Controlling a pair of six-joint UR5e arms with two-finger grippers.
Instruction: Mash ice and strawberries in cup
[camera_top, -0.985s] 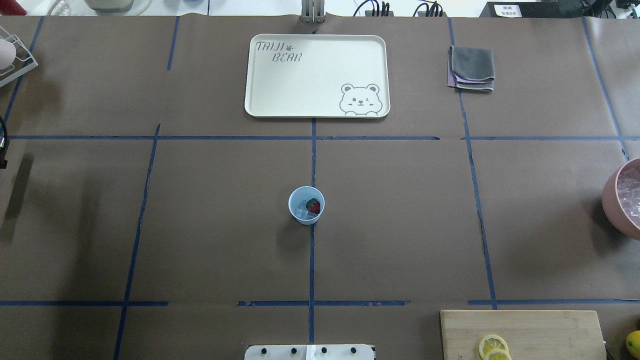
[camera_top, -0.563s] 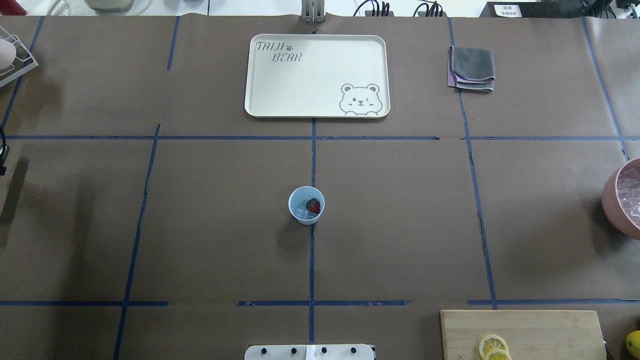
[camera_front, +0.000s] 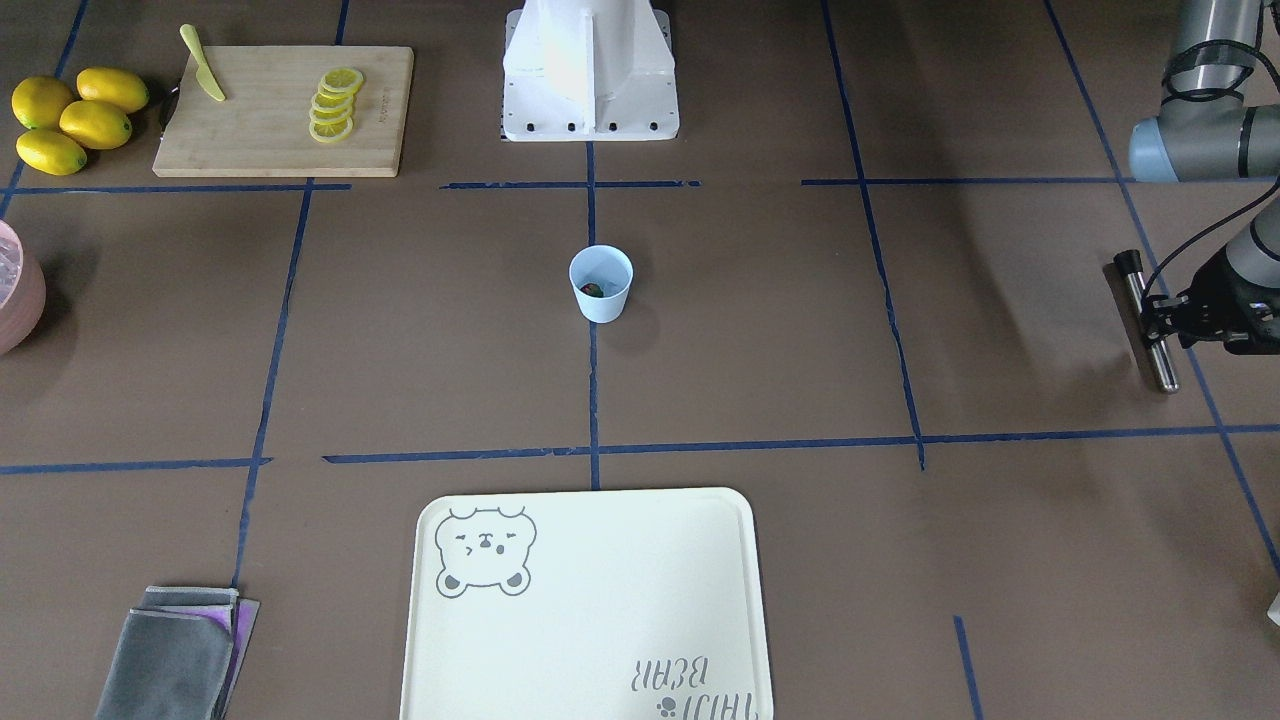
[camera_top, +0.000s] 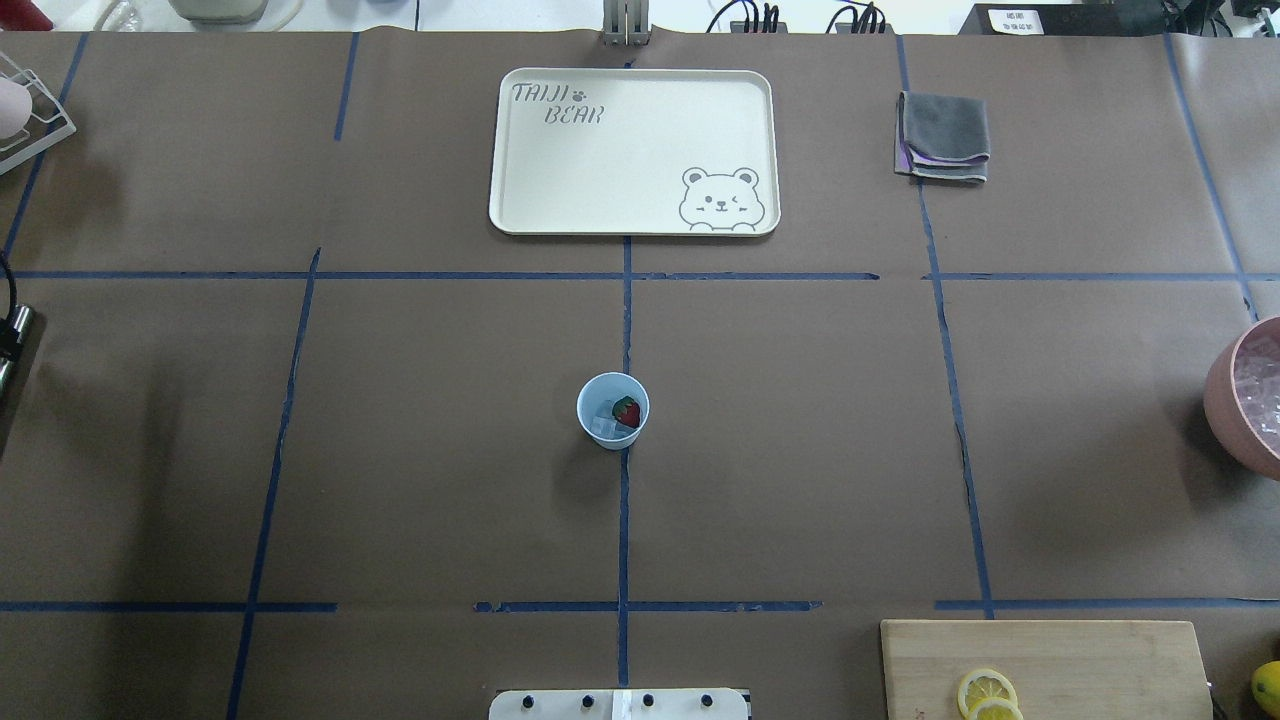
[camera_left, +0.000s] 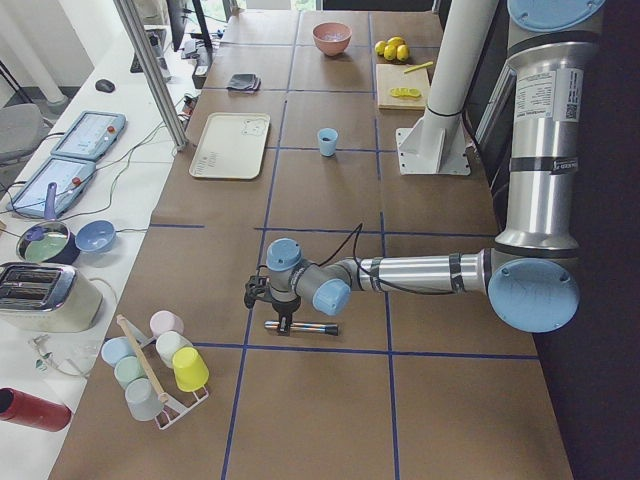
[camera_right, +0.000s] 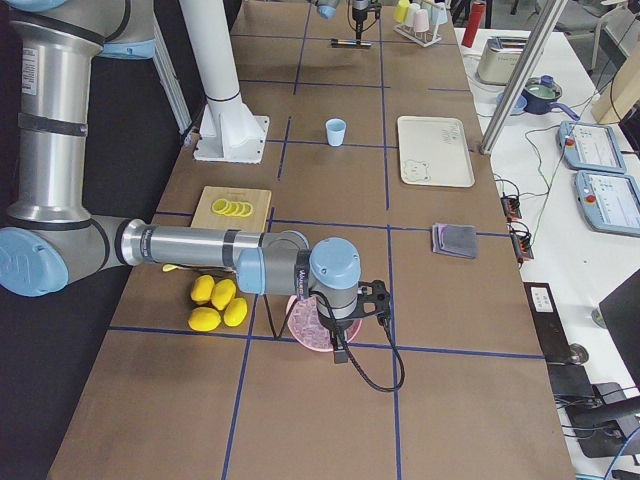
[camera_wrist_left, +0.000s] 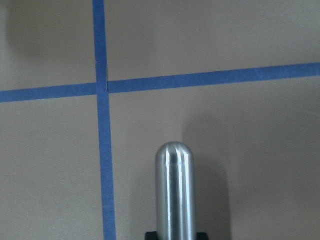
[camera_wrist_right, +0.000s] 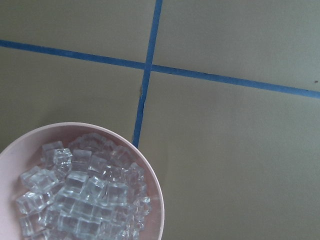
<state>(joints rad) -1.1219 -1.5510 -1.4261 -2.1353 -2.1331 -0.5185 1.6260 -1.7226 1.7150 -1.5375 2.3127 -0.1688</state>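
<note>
Watching from the side of the table, I see the left fingers (camera_front: 1163, 320) opening about the bare end of a steel rod (camera_front: 1157, 360), which lies level and low over the table; whether it touches I can't tell. The cup (camera_front: 601, 300) stands well away from those fingers, out at the middle of the table, with the strawberry (camera_top: 627, 411) and some ice (camera_top: 604, 426) inside. The right fingers (camera_right: 372, 300) hang over the pink bowl (camera_top: 1225, 400) of spare cubes, and I can't tell whether they are open or closed. That cup looks light and thin-walled, so I'd expect it to skid or tip under a push unless it is steadied by its outer wall. The ice is hard and slick and will likely skate from under the rod's rounded end, while the berry should crush easily. The rod is stiff and smooth and needs a firm hold.
</note>
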